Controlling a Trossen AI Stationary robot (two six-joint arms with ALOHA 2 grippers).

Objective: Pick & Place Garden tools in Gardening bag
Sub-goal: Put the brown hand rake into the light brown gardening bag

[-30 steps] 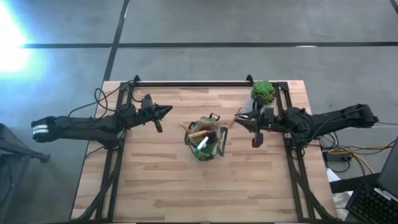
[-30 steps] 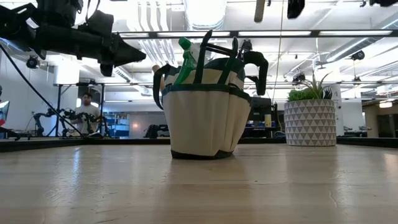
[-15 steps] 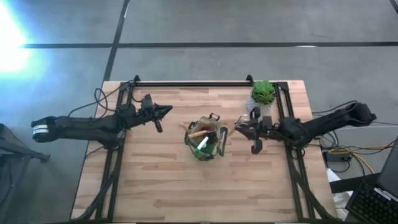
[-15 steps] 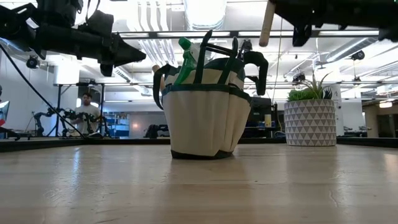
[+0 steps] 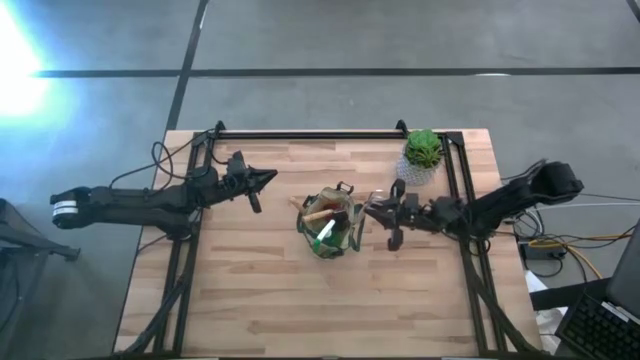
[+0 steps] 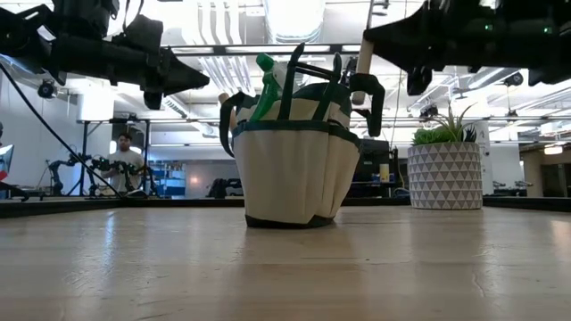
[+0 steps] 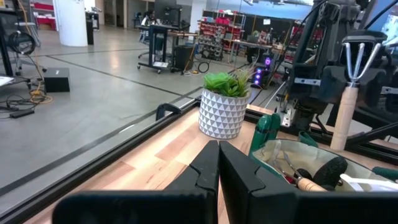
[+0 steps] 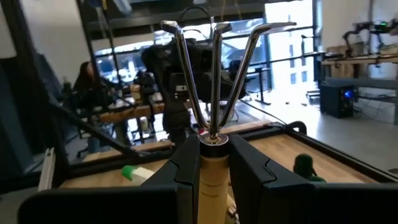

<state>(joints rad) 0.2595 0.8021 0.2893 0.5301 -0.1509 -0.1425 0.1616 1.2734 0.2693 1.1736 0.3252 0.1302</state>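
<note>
The beige gardening bag [image 5: 330, 226] with green trim stands upright mid-table on its base. Garden tools stick out of its top, among them a green spray head [image 6: 267, 64] and a wooden-handled tool [image 5: 322, 211]. My right gripper [image 5: 373, 209] hovers just right of the bag's rim, shut on a hand fork [image 8: 213, 74] with three metal tines and a pale wooden handle. My left gripper [image 5: 269, 178] waits shut, with nothing in it, up in the air left of the bag. My right gripper pinches the top of the fork's wooden handle [image 8: 213, 163], just below the metal collar, between its two fingers. The fingers come about level from the table's right and lie across the handle. The fork stands upright, tines up, with its handle [image 6: 364, 61] hanging clear above the bag's right rim.
A green plant in a white patterned pot [image 5: 423, 154] stands at the far right, close behind my right arm. Black frame rails [image 5: 310, 133] run along the far edge and both sides. Bare wood lies in front of the bag [image 6: 285, 267]. A person [image 6: 125, 153] is far off in the room.
My right gripper has come down and toward the table's left, up to the bag, still holding the fork. The fork's handle has sunk from high up to level with the bag's handles. My left arm has kept still.
</note>
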